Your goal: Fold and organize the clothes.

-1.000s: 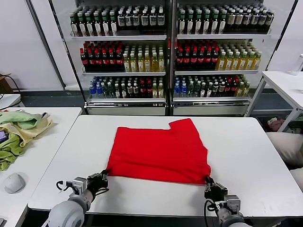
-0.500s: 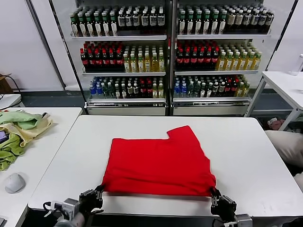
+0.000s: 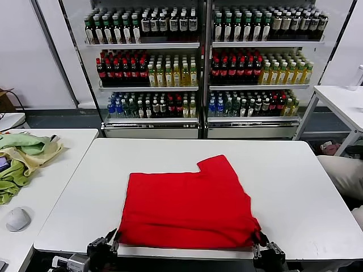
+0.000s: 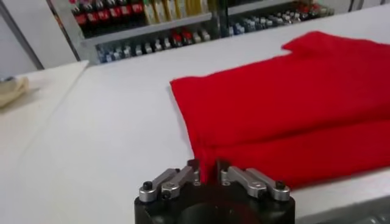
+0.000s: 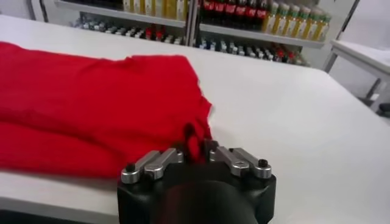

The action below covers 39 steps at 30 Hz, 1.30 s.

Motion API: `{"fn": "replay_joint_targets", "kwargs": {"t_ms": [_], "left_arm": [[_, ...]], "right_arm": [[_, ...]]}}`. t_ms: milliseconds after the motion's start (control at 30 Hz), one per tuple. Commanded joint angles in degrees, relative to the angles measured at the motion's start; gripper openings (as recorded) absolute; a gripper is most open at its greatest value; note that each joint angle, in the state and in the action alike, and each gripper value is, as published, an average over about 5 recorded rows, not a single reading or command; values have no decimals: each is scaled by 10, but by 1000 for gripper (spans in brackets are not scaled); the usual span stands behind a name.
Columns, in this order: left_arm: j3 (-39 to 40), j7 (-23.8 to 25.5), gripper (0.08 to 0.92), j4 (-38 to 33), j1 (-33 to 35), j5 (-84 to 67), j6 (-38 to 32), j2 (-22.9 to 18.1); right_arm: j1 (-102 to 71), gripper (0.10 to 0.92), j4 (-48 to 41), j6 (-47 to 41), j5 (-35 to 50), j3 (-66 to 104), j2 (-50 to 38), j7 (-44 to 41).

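Observation:
A bright red T-shirt (image 3: 187, 201) lies folded flat on the white table (image 3: 295, 187), plain face up, with its near hem at the table's front edge. My left gripper (image 3: 108, 245) is at the shirt's near left corner. In the left wrist view this gripper (image 4: 207, 167) has its fingers a little apart, with the red T-shirt (image 4: 292, 103) corner between them. My right gripper (image 3: 262, 249) is at the near right corner. In the right wrist view it (image 5: 196, 149) is also parted, with a bunched fold of the T-shirt (image 5: 91, 103) in the gap.
A side table on the left holds pale green and yellow cloths (image 3: 22, 156) and a computer mouse (image 3: 17, 218). Drink-bottle shelves (image 3: 198, 62) stand behind the table. Another white table (image 3: 340, 96) is at the far right.
Both grippers drew the shirt toward the table's near edge, flattening it. Their fingers, shut on the two near corners before, now stand apart.

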Motion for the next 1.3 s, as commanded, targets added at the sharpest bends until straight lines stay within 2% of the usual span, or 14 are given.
{"fn": "replay_joint_targets", "kwargs": {"t_ms": [33, 133, 333, 467, 567, 700, 967, 1300], "left_arm": [[-36, -14, 375, -59, -60, -16, 14, 3], [-28, -5, 462, -33, -113, -44, 18, 5], [25, 69, 635, 108, -267, -60, 18, -15], [59, 105, 752, 215, -355, -63, 19, -35], [82, 119, 807, 277, -410, -63, 18, -45], [108, 128, 822, 344, -463, -60, 14, -57], [128, 177, 823, 443, -505, -40, -1, -70], [135, 219, 823, 494, -531, -20, -15, -70]], "right_arm": [[21, 577, 74, -48, 38, 38, -12, 4], [103, 663, 63, -83, 74, 33, -25, 11], [341, 798, -99, -112, 127, -61, -25, 28], [461, 821, -215, -112, 128, -122, -5, 26], [540, 822, -298, -112, 125, -151, 9, 20], [614, 823, -380, -111, 122, -175, 27, 14], [686, 823, -512, -103, 113, -193, 56, 2], [748, 823, -653, -50, 58, -203, 116, -18]]}}
